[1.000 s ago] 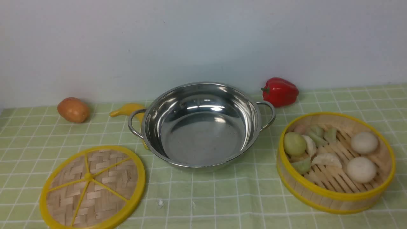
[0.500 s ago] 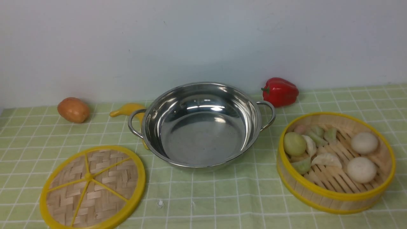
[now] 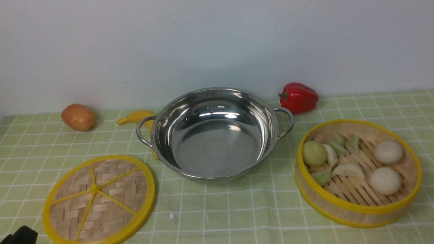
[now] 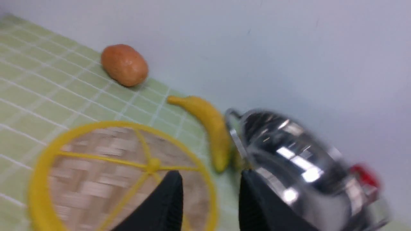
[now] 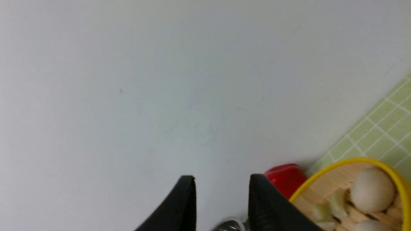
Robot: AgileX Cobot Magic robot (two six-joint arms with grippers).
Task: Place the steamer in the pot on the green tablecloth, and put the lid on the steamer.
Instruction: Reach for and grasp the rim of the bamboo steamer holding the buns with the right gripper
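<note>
The steamer point(image 3: 349, 213) is seen at the near right of the green tablecloth point(image 3: 237, 210), filled with toy buns and apart from the pot point(image 3: 217, 145), which stands empty in the middle. The lid point(image 3: 98, 200) is laid flat at the near left. No step is judged done: the steamer is yet to be set into the pot, then covered. Both claws are held part open, high above the table; nothing is gripped.
</note>
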